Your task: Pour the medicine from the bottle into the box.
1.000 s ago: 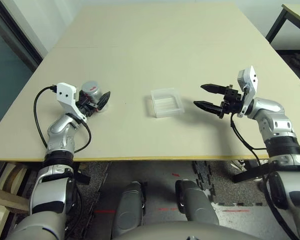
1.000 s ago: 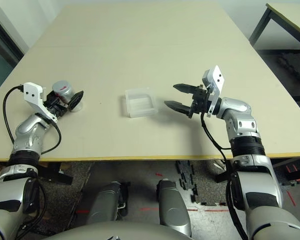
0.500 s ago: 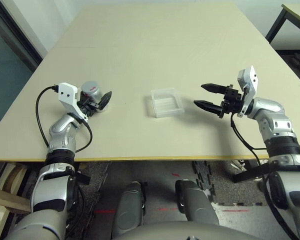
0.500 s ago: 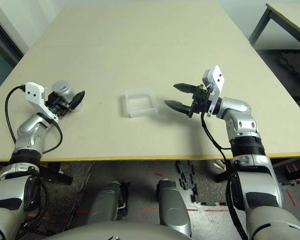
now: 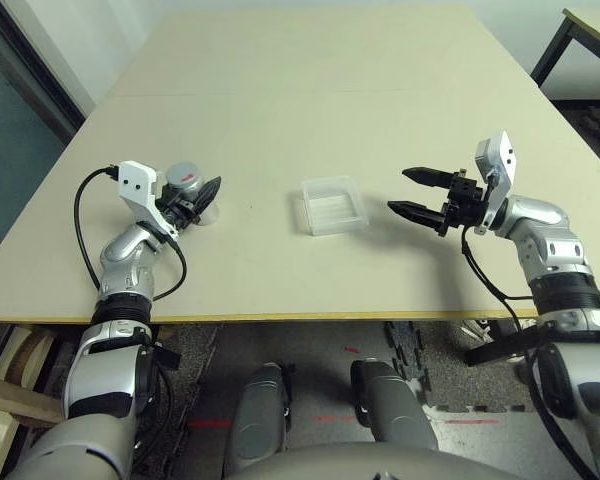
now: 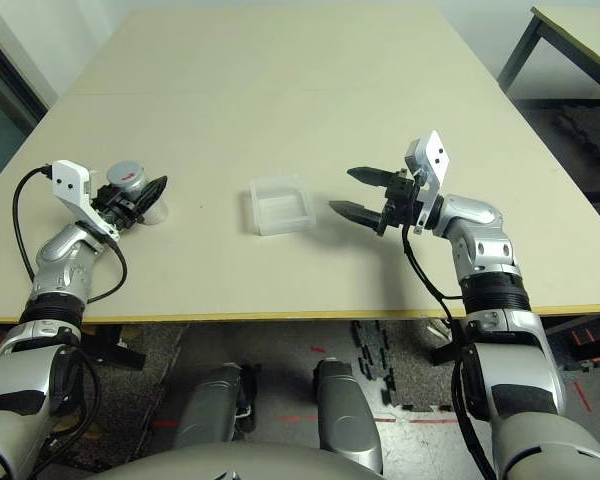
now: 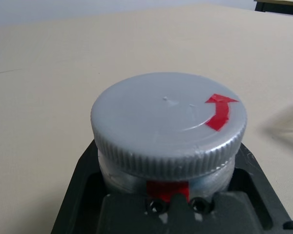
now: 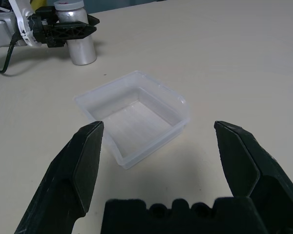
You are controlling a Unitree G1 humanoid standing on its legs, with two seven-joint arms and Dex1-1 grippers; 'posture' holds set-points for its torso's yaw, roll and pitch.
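The left wrist view shows what the head views cannot: the bottle's (image 7: 168,136) ribbed grey cap (image 7: 166,117) carries a curved red arrow, and a red mark sits on the side just under the cap rim. The right wrist view shows the box (image 8: 134,117) with its ribbed bottom, open side up; no pill can be made out there. From the head, the bottle stands upright on the beige surface (image 5: 310,110), long axis vertical, well to the left of the box. The left end effector (image 5: 202,193) is pinching the bottle just below the cap. The right end effector (image 5: 412,193) hovers just right of the box, fingers spread, pointing toward it. Nothing lies between bottle and box.
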